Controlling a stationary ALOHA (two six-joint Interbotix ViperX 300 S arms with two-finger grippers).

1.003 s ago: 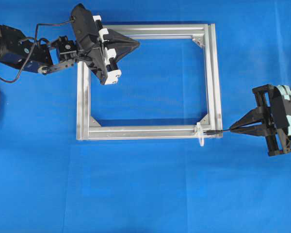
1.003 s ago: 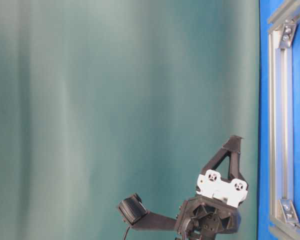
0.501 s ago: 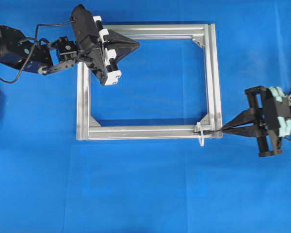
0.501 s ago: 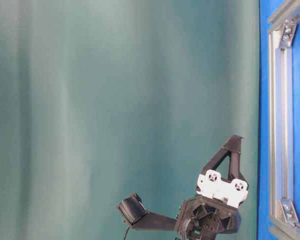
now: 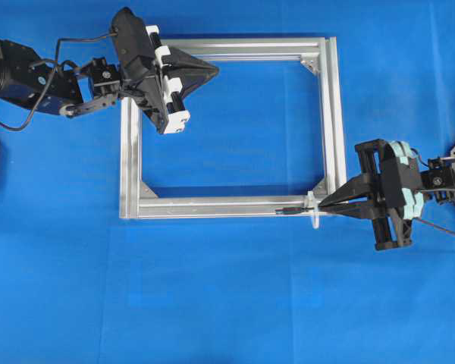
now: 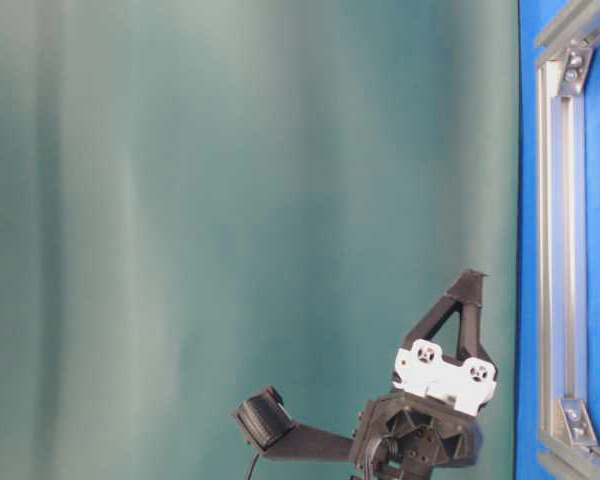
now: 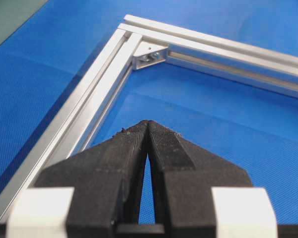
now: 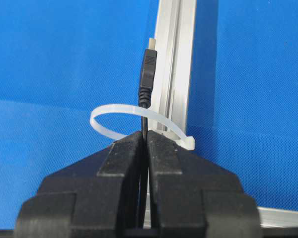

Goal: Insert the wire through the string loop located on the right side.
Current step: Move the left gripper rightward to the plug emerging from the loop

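The wire (image 8: 148, 82) lies with its plug tip already through the loop (image 8: 139, 120): in the right wrist view the plug stands above the white band near the picture's centre, the thin cable crossing under the band and running down into the right gripper (image 8: 145, 144), whose jaws are clamped together on it just below the loop. In the overhead view the plug (image 5: 290, 211) lies along the lower bar of the frame (image 5: 220, 206), left of the loop (image 5: 315, 214) at the frame's lower right corner, with the right gripper (image 5: 324, 205) just to the right of the loop. The wire's long axis runs along that bar, right to left. Judging from this, feeding more wire means pushing leftward along the bar. The left gripper (image 5: 212, 69), jaws together and empty, hangs over the frame's upper left corner, well apart.
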